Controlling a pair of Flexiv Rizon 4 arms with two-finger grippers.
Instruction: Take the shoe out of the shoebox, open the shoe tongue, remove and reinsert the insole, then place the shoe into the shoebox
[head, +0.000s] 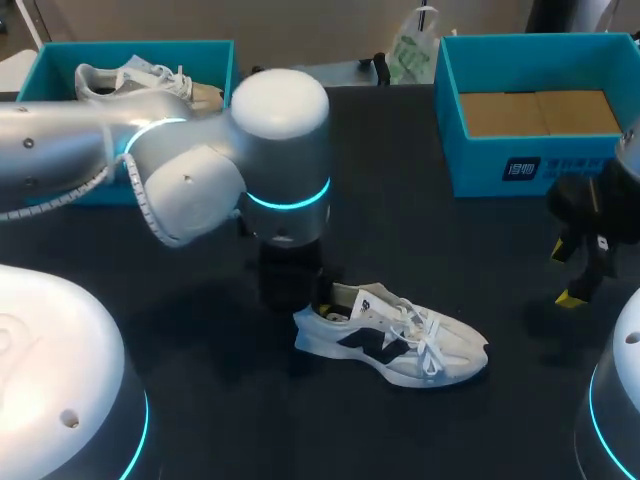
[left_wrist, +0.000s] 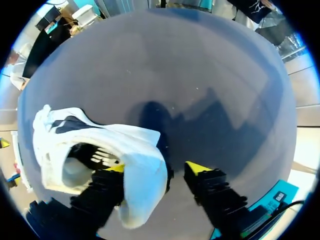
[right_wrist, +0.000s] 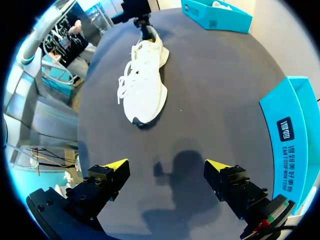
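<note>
A white shoe with a dark side mark lies on its sole on the black table, toe pointing right. My left gripper is down at its heel, mostly hidden under the arm in the head view. In the left wrist view the heel collar of the shoe stands between the fingers of the left gripper. One fingertip is at the shoe's opening, the other fingertip stands apart from the heel. My right gripper hangs open and empty above the table, right of the shoe.
A teal shoebox at the back left holds a second white shoe. Another teal shoebox with a cardboard liner stands at the back right, close to my right gripper. White arm bases flank the front edge.
</note>
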